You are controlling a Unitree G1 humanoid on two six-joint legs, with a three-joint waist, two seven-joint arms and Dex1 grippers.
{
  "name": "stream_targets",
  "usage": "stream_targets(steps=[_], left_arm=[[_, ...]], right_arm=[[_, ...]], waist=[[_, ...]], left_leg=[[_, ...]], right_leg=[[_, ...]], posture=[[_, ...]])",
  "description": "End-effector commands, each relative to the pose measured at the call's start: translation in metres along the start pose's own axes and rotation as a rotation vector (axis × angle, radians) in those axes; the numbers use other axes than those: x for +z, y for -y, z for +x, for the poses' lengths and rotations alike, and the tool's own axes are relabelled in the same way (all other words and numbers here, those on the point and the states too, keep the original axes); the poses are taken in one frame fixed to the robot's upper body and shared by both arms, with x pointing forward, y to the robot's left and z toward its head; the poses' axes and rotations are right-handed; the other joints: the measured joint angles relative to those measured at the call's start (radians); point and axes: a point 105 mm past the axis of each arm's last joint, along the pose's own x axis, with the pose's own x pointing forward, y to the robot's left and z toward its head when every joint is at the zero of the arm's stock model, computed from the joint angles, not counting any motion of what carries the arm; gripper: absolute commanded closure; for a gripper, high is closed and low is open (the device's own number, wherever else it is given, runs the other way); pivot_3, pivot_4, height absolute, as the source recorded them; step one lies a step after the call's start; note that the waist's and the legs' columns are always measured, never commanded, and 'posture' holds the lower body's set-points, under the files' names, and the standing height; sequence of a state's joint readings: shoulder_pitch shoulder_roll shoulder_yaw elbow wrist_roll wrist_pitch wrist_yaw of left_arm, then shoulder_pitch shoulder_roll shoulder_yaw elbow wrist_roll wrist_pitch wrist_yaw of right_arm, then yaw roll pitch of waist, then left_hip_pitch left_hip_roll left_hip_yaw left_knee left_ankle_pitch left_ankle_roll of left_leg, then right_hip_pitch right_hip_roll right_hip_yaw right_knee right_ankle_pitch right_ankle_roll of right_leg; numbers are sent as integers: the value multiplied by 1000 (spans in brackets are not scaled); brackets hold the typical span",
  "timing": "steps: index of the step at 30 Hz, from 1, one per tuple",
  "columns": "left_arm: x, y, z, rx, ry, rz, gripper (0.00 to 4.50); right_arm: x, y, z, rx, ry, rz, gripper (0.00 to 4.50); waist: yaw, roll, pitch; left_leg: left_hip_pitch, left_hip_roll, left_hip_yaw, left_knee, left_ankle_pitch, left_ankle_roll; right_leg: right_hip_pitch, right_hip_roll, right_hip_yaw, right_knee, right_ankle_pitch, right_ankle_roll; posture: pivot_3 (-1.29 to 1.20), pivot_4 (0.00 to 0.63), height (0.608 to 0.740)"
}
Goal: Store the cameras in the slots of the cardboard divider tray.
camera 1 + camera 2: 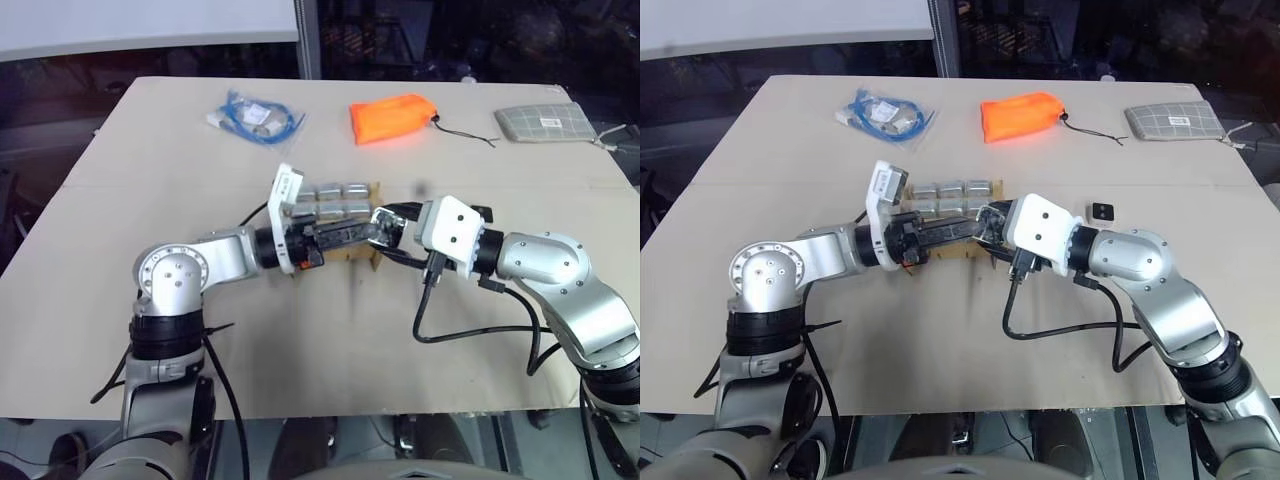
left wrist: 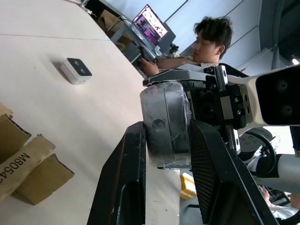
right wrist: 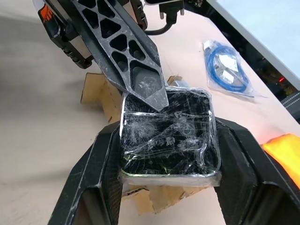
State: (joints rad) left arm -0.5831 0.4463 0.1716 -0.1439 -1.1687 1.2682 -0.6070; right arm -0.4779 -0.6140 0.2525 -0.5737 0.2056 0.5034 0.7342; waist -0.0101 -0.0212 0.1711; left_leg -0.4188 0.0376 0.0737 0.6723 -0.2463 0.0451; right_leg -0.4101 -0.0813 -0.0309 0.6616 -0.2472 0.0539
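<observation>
One camera (image 3: 168, 140), a black-faced block wrapped in clear film, hangs between both grippers just over the near right corner of the cardboard divider tray (image 1: 352, 256). My left gripper (image 2: 166, 129) is shut on its sides, reaching in from the left. From the right, my right gripper (image 3: 168, 133) is opening around it, and a left finger (image 3: 126, 51) lies across the camera's top. Several silver-grey cameras (image 1: 335, 198) sit in the tray's far slots. Another camera (image 1: 1102, 210) lies loose on the table right of the tray.
At the table's far side lie an orange fabric bag (image 1: 392, 117), a bagged blue cable (image 1: 255, 115) and a grey checked pouch (image 1: 545, 122). A person (image 2: 211, 40) sits at a laptop (image 2: 150, 23) beyond the table.
</observation>
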Motion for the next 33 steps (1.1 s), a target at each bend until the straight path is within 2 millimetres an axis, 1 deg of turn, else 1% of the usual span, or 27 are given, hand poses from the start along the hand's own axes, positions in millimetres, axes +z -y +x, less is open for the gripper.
stream_targets(steps=[1, 3, 4, 6, 8, 9, 11, 13, 14, 16, 18, 19, 22, 24, 27, 30, 31, 33], left_arm=[[5, 15, 5, -85, 10, 19, 3750], [6, 16, 4, -96, 13, 32, 3750], [8, 16, 4, -95, 26, 43, 3750], [14, 17, 4, -102, 57, 56, 3750], [24, 22, 1, -120, 103, 118, 3750], [30, 25, -1, -128, 128, 170, 3750], [42, 27, -5, -99, 156, 344, 3750], [44, 21, -11, -53, 80, 607, 3750], [40, 16, -14, -37, 17, 693, 3750], [35, -1, -21, 7, -140, 884, 3750], [35, -14, -27, 31, -259, 1000, 3750], [38, -18, -29, 36, -288, 1046, 3750], [42, -29, -39, 34, -422, 1135, 3750], [44, -36, -45, 37, -475, 1132, 3750], [48, -45, -44, 53, -497, 1139, 3750], [47, -51, -38, 56, -506, 1141, 3750], [45, -52, -35, 47, -515, 1144, 3750], [43, -53, -31, 31, -521, 1129, 3750]], right_arm=[[7, 5, -5, -21, -2, 5, 821], [6, 9, -8, -53, -11, 23, 26], [5, 11, -9, -65, -21, 35, 26], [2, 8, -14, -40, -45, 70, 26], [2, 10, -24, -49, -42, 153, 26], [2, 9, -30, -45, -45, 197, 26], [4, 7, -44, -38, -32, 298, 26], [11, 5, -58, -26, 9, 402, 26], [15, 3, -62, -11, 29, 440, 26], [27, -5, -71, 59, 62, 492, 26], [38, -11, -78, 111, 87, 508, 26], [41, -9, -80, 105, 100, 518, 26], [46, 0, -84, 49, 122, 540, 26], [42, 3, -85, 15, 91, 543, 26], [29, 6, -91, -41, -10, 526, 26], [13, 6, -104, -68, -165, 495, 26], [7, 5, -110, -68, -241, 477, 26], [1, 3, -119, -53, -331, 456, 26]], waist=[[1, 0, 0], [1, 0, 0], [1, 0, 0], [1, 0, 0], [3, 0, 0], [4, 0, 0], [5, 0, 0], [5, 0, 0], [4, 0, 0], [3, 0, 0], [6, 0, 0], [7, 0, 0], [11, -1, 1], [12, -1, 1], [18, -1, 1], [25, -1, 1], [26, -1, 1], [27, -1, 1]], left_leg=[[0, 0, 0, 0, 0, 0], [0, 0, 0, 0, 0, 0], [0, 0, 0, 0, 0, 0], [0, 0, 0, 0, 0, 0], [0, 0, 0, 0, 0, 0], [0, 0, 0, 0, 0, 0], [0, 0, 0, 0, 0, 0], [0, -1, 0, 0, 0, 0], [0, -1, 1, -1, 0, 0], [1, -1, 1, -2, 0, 0], [1, -1, 2, -2, -1, 1], [1, 0, 1, -2, -3, 5], [0, 0, 1, -2, -3, 5], [-1, 0, 1, -2, -3, 5], [-2, 0, 1, -2, -4, 6], [-5, 0, 0, -1, -4, 7], [-7, 0, -1, 0, -4, 7], [-13, 0, -3, 5, -4, 7]], right_leg=[[0, 0, 0, 0, 0, 0], [0, 0, 0, 0, 0, 0], [0, 0, 0, 0, 0, 0], [0, 0, 0, 0, 0, 0], [0, 0, 0, 0, 0, 0], [0, 0, 0, 0, 0, 0], [0, -1, 0, 0, 0, 0], [0, 0, -1, -1, 0, 0], [0, 0, 0, -1, 0, 0], [0, 0, 0, -1, 0, -1], [0, 0, 0, -1, 0, -1], [0, 0, 0, -1, 0, -1], [0, 0, 0, -2, 0, -1], [0, 0, 0, -3, 0, -1], [-1, 0, -1, -3, 0, 0], [-2, 0, -2, -4, 0, 0], [-3, 0, -3, -4, 0, 0], [-5, -1, -6, -4, 0, 0]], posture=[[0, 150, 740], [0, 150, 740], [0, 150, 740], [0, 150, 740], [0, 150, 740], [0, 150, 740], [0, 150, 740], [0, 150, 740], [0, 150, 740], [0, 150, 740], [0, 150, 740], [0, 150, 740], [0, 150, 740], [0, 150, 740], [0, 150, 740], [0, 150, 740], [0, 150, 740], [0, 150, 740]])
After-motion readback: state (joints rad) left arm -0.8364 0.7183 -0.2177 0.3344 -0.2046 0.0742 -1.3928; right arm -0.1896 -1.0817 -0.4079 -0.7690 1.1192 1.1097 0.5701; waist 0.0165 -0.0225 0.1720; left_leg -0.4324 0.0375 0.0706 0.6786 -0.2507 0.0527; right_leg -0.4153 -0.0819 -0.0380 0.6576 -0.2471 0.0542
